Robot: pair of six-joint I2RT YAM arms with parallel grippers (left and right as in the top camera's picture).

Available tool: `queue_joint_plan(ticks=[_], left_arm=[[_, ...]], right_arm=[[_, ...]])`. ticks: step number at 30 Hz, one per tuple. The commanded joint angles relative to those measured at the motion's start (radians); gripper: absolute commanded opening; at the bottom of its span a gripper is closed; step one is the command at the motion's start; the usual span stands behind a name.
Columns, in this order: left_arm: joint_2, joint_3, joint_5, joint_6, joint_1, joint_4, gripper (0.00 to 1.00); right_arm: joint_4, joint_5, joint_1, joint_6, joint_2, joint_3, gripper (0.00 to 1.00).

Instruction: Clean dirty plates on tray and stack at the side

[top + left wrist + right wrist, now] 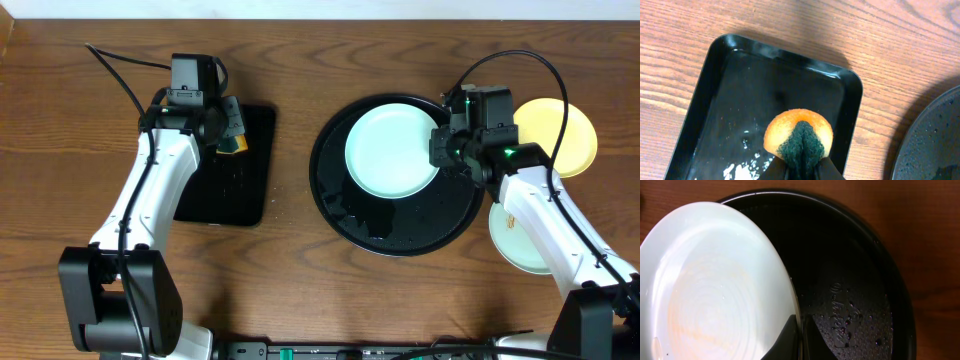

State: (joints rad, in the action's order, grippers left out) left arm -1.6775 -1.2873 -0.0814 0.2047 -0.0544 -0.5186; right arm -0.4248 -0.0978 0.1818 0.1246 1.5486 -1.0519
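Overhead view: round tray (400, 225) lies beneath one mint plate (392, 150); a yellow plate (565, 135) and a second mint plate (512, 245) lie just right of it. Wrist views alone resolve the grips: right gripper (800, 336) clamps the faintly orange-smeared mint plate's rim. Left gripper (802, 172), left of the tray, pinches a sponge (800, 135) above a rectangular tray (700, 125). Both arms extend forward.

We stretch our left arm (150, 195) forward, left gripper (801, 167) pinching a sponge (799, 131); our right arm (548, 228) bends inward, right gripper (801, 336) pinching a plate (715, 290).
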Motion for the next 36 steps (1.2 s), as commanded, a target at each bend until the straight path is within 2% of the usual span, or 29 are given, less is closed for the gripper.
queue_joint_plan(ticks=[1,7,13,16,20,26,30,36], left_arm=[[0.0,-0.037,-0.014,-0.037,0.003,0.005,0.07],[0.0,-0.061,-0.029,-0.032,0.001,0.008,0.07],[0.0,-0.124,-0.336,0.09,-0.058,0.072,0.07],[-0.001,-0.124,-0.41,0.157,-0.13,0.147,0.07],[-0.001,-0.124,-0.409,0.238,-0.286,0.245,0.07],[-0.002,-0.124,-0.396,0.261,-0.484,0.293,0.07],[-0.002,-0.124,-0.346,0.261,-0.566,0.285,0.07],[-0.002,-0.116,-0.237,0.261,-0.62,0.281,0.08]], right_arm=[[0.005,-0.012,0.01,0.002,-0.004,-0.005,0.01],[0.005,-0.012,0.01,0.002,-0.004,-0.005,0.01],[-0.003,-0.012,0.01,0.04,-0.004,-0.005,0.01],[-0.006,-0.012,0.01,0.039,-0.004,-0.005,0.01],[-0.006,-0.012,0.01,0.039,-0.004,-0.005,0.01],[-0.006,-0.011,0.01,0.039,-0.004,-0.005,0.01],[0.003,-0.012,0.009,0.04,-0.004,-0.005,0.01],[0.037,-0.057,0.01,0.065,-0.004,-0.005,0.01]])
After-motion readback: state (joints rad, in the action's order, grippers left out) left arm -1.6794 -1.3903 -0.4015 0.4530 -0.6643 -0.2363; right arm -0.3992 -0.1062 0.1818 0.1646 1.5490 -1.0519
